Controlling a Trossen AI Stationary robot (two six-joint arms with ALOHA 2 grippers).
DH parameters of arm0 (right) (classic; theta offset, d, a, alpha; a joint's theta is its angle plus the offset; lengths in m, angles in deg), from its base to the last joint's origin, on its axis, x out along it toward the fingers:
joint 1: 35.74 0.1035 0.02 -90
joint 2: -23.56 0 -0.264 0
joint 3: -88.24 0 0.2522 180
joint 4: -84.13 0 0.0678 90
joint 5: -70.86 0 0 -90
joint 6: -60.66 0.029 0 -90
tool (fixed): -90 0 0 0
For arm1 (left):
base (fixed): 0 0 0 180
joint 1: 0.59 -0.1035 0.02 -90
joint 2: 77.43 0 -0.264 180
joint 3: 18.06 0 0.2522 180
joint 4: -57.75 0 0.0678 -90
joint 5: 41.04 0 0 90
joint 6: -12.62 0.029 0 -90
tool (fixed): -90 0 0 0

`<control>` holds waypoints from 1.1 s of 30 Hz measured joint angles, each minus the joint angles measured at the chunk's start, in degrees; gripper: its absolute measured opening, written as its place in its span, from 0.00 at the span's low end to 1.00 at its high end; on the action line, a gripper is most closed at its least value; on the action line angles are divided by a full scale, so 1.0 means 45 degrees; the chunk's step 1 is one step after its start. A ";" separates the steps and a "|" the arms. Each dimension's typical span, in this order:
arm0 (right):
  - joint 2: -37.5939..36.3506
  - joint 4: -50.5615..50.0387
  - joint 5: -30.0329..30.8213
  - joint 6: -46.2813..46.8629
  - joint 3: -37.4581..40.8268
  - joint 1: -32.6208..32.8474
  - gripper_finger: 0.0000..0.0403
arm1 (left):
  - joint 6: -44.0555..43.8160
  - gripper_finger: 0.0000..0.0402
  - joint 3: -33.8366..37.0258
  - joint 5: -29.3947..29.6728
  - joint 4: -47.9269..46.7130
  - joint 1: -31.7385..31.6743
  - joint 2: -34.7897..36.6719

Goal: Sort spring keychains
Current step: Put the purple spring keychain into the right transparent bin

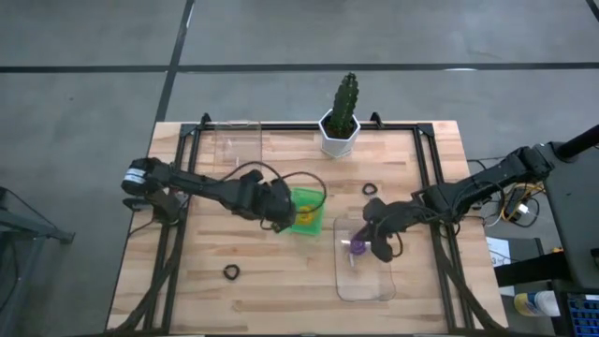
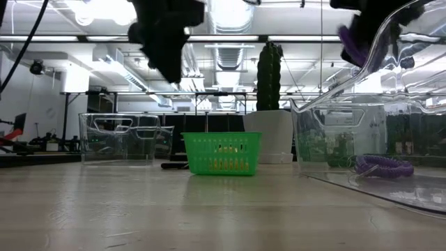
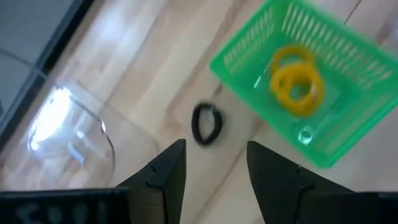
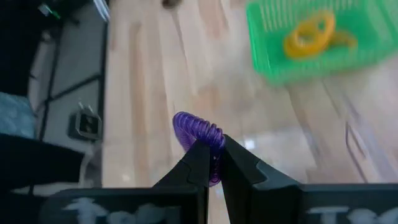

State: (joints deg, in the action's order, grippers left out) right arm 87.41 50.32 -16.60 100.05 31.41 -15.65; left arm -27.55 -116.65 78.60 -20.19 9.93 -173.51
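Right gripper (image 4: 210, 163) is clamped on a purple spring keychain (image 4: 200, 134), raised above the clear tray (image 1: 363, 281). Left gripper (image 3: 211, 163), fingers apart, hovers beside the green bin (image 1: 306, 212) holding yellow spring keychains (image 3: 296, 79). Black spring keychains (image 1: 231, 272) lie on the worktop (image 1: 281, 281); no readable writing.

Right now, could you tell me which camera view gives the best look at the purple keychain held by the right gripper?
The right wrist view: the purple keychain sits close up, its coil pinched in the right gripper. The high view shows only a small purple spot over the clear tray. The low view shows it blurred near the top; the left wrist view misses it.
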 joint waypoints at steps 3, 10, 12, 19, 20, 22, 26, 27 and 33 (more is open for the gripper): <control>0.0001 -0.0901 0.0025 0.0242 0.0000 0.0284 0.04 | -0.0725 0.40 0.0811 -0.0007 0.0029 0.0399 0.0000; 0.0011 -0.1747 0.0667 0.0220 0.0052 0.0651 0.04 | -0.2528 0.40 0.2445 0.0255 0.1160 0.1527 0.0530; 0.0011 -0.1899 0.0789 0.0219 0.0145 0.0651 0.04 | -0.2984 0.40 0.3113 0.0547 0.2122 0.1830 0.1049; 0.0191 -0.1889 0.0866 0.0220 0.0457 0.0647 0.04 | -0.3736 0.40 0.6154 0.0885 0.5666 0.2688 0.3860; 0.0318 -0.1874 0.0861 0.0220 0.0461 0.0651 0.04 | -0.3745 0.40 0.6620 0.0895 0.6177 0.2835 0.4276; 0.0696 -0.1716 0.0866 0.0228 0.0461 0.0651 0.04 | -0.3724 0.40 0.7569 0.0933 0.7287 0.3152 0.5129; 0.1691 -0.1505 0.0861 0.0245 0.0463 0.0651 0.04 | -0.3707 0.40 0.9277 0.1268 0.9337 0.3892 0.6577; 0.1930 -0.1505 0.0861 0.0245 0.0412 0.0651 0.04 | -0.3710 0.40 0.9658 0.1338 0.9819 0.4080 0.6887; 0.2922 -0.1503 0.0820 0.0195 0.0027 0.0651 0.08 | -0.3271 0.40 1.1356 0.1414 1.2477 0.5110 0.8115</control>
State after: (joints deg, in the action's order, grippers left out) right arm 100.56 43.55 -12.91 100.93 31.53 -12.72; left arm -42.27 -65.55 84.96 35.95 32.93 -136.99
